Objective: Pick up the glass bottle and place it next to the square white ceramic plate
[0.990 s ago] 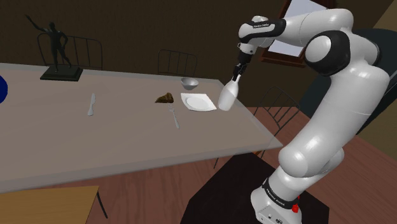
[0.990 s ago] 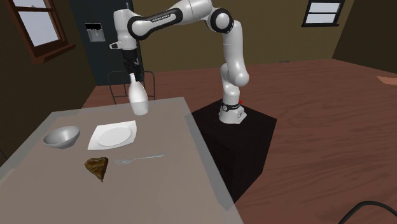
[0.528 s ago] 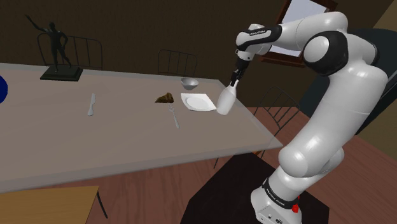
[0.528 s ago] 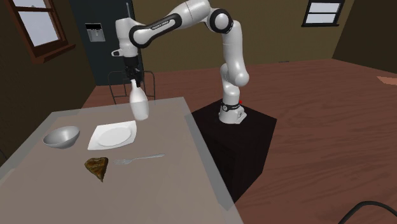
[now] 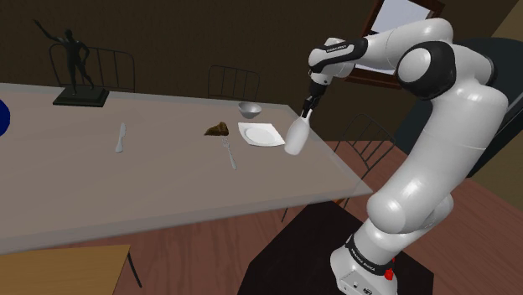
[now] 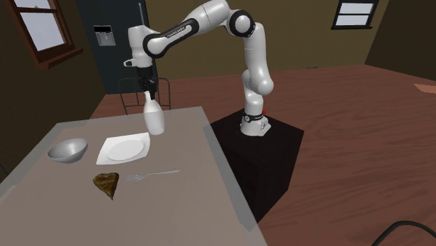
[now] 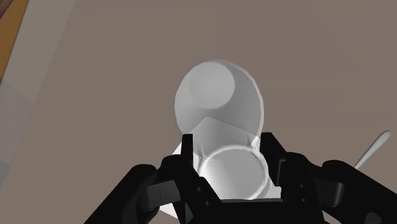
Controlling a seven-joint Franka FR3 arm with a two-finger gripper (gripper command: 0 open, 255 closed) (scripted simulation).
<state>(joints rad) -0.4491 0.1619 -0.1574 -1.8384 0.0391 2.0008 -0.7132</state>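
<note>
Gripper (image 6: 148, 98) is up over the table (image 6: 182, 210), jaws clamped on the neck of the white bottle (image 6: 154, 119). The wrist view confirms it: a black finger pressed to each side of the neck, the open mouth ringed between them, the fat body hanging beyond over bare tabletop. The bottle hangs by its neck, and in the shoulder view it leans, neck toward 1 o'clock, base toward 7. Whether the base touches the table, I can't tell.

On to the plate (image 6: 124, 148), square and white. In the second exterior view the bottle is at its 1 o'clock, just beside the corner. In the shoulder view it's at the plate's 3 o'clock, close to the rim.

In the second exterior view a grey bowl (image 6: 68, 149) lies at the plate's 9 o'clock, a brown wedge (image 6: 107, 183) at its 7 and a fork (image 6: 155, 173) at its 5. In the shoulder view, a knife (image 5: 121, 137) lies well off at the plate's 9 o'clock. A dark statue (image 5: 77, 67) stands by the table's far edge, around 10 o'clock from the plate.
</note>
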